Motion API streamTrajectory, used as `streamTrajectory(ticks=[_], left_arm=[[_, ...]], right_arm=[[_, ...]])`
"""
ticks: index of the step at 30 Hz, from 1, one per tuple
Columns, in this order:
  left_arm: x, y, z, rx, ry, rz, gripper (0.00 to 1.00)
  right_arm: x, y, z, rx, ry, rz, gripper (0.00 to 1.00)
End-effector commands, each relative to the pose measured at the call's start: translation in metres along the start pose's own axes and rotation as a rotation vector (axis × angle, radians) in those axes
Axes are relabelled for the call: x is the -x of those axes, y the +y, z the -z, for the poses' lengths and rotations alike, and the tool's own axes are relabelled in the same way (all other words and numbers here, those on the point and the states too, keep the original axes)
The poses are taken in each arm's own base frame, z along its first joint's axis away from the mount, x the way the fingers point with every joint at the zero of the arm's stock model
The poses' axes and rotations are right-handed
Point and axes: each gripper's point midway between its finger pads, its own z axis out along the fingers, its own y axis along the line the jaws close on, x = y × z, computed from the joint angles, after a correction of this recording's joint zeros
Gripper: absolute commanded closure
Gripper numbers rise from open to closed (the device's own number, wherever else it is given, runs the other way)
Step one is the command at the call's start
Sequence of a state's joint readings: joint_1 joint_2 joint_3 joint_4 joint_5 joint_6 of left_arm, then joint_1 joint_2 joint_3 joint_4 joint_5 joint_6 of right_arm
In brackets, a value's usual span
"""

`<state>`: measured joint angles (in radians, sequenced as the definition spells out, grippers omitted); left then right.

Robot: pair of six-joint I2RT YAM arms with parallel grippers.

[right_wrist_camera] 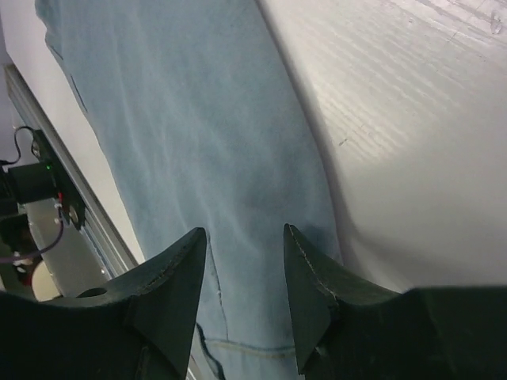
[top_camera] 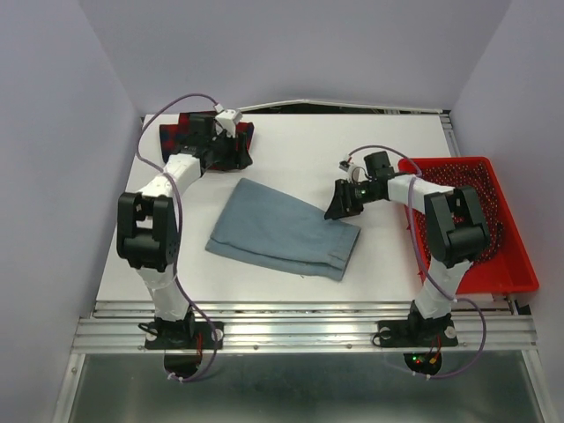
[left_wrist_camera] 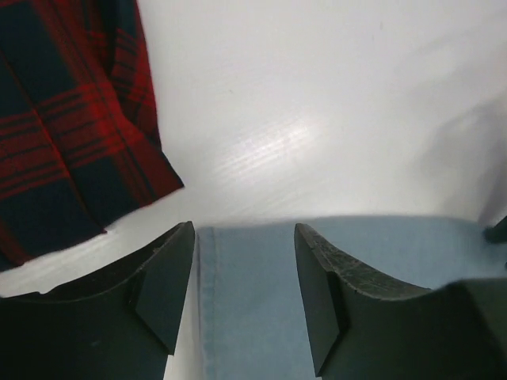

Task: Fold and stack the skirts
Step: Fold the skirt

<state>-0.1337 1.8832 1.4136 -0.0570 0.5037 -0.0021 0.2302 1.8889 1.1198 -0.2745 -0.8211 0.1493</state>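
While one red-and-navy plaid skirt (top_camera: 174,134) lies rumpled at the far left corner of the desk (top_camera: 370,145), one plain blue-grey skirt (top_camera: 282,231) lies folded flat at mid-desk. Two tools stand released, jaws apart: the left tool (left_wrist_camera: 244,237) by the plaid's edge, the right tool (right_wrist_camera: 245,237) over the blue-grey skirt's right end.

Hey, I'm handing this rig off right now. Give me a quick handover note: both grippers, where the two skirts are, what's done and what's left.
Left gripper: open, empty, over the table between the plaid skirt and the blue-grey skirt.
Right gripper: open, empty, over the blue-grey skirt's right edge.
Plaid skirt: far-left corner, partly hidden by the left arm; cannot tell if it is folded.
Blue-grey skirt: flat mid-table, looks folded, apart from the plaid.
Done: seemingly the blue-grey fold.
Left: check or fold the plaid, then stack the two.
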Motion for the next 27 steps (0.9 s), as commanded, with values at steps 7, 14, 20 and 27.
streamTrajectory(ticks=[7,14,20,27], left_arm=[[-0.135,-0.051,0.078,0.057,0.403,-0.328,0.37],[-0.162,-0.048,0.059,0.073,0.519,-0.352,0.4],[-0.16,-0.03,0.017,0.103,0.565,-0.382,0.45],[-0.113,-0.025,-0.043,0.1,0.502,-0.429,0.51]], right_arm=[[0.009,0.012,0.032,-0.092,0.082,0.291,0.6],[-0.035,-0.018,0.009,-0.117,0.254,0.305,0.75],[-0.079,-0.037,0.007,-0.164,0.344,0.229,0.8],[-0.099,-0.008,0.016,-0.092,0.373,0.113,0.82]])
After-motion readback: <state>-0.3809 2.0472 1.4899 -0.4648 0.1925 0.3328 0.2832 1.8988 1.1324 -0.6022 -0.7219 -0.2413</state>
